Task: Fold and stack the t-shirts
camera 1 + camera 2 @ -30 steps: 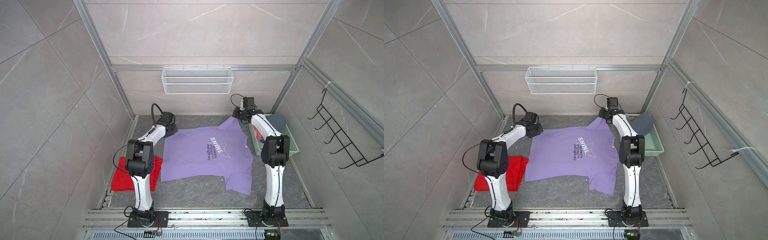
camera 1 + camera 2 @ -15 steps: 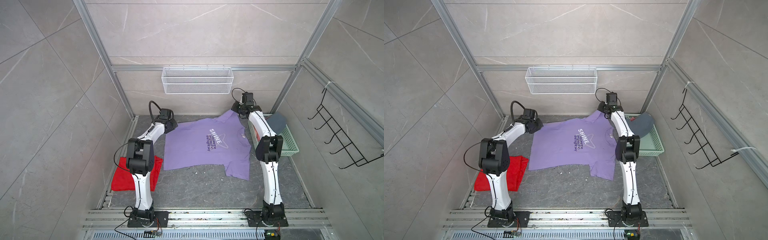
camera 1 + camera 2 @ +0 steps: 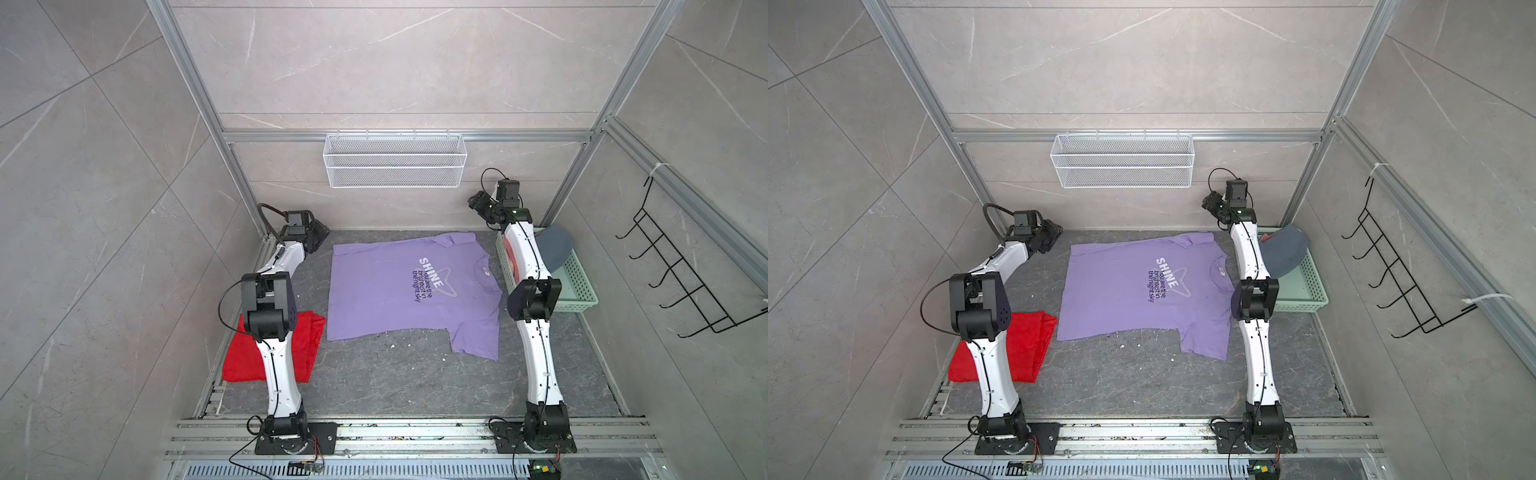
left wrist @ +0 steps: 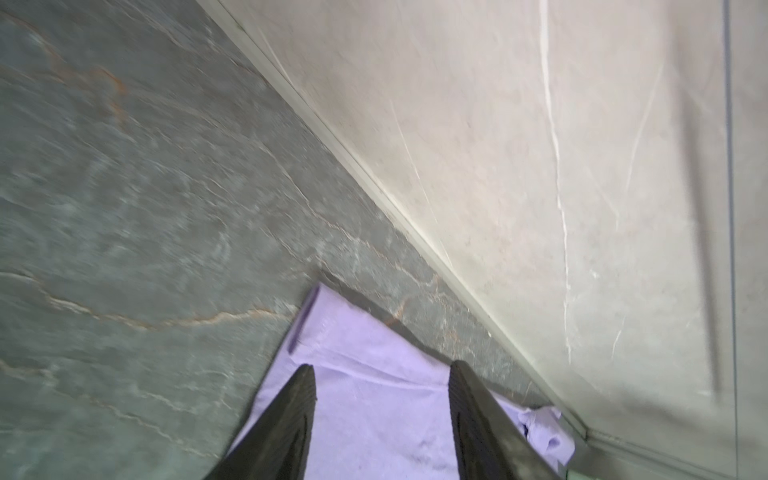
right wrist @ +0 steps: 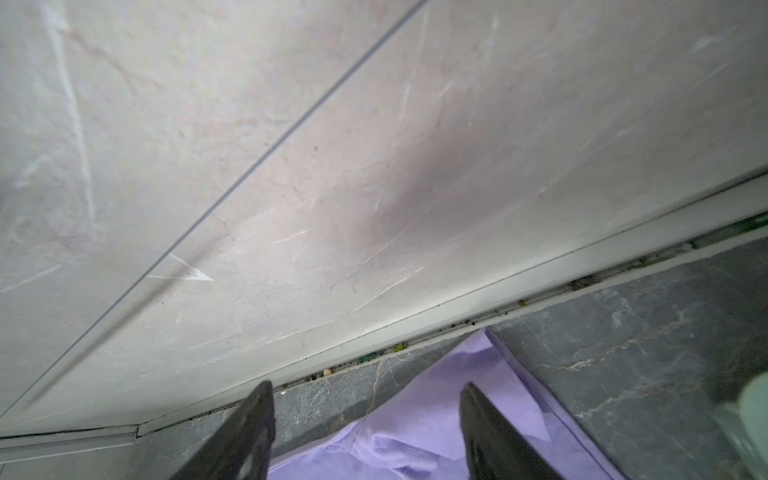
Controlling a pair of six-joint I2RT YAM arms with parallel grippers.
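Observation:
A lilac-purple t-shirt (image 3: pixel 386 291) (image 3: pixel 1121 291) printed "SHINE" lies spread flat on the grey floor in both top views. My left gripper (image 3: pixel 321 236) (image 3: pixel 1055 233) is open just off the shirt's back left corner. In the left wrist view that gripper (image 4: pixel 380 368) hovers over the purple cloth (image 4: pixel 374 415). My right gripper (image 3: pixel 478 203) (image 3: pixel 1210 204) is open and raised by the back wall, above the shirt's far sleeve (image 5: pixel 440 411). Nothing sits between the tips of the right gripper (image 5: pixel 365 388). A folded red t-shirt (image 3: pixel 307 345) (image 3: pixel 1027 345) lies at the left, partly behind the left arm.
A mint-green basket (image 3: pixel 579 291) (image 3: pixel 1306 291) at the right holds a slate-blue cap (image 3: pixel 555 247) (image 3: pixel 1283 251) and a sliver of salmon-pink cloth (image 3: pixel 508 254). A white wire basket (image 3: pixel 395 166) hangs on the back wall. A black hook rack (image 3: pixel 685 282) is on the right wall.
Both grippers pulled the purple shirt toward the back wall, then opened and let it go. The right gripper rose clear of the sleeve, and the shirt now lies flat.

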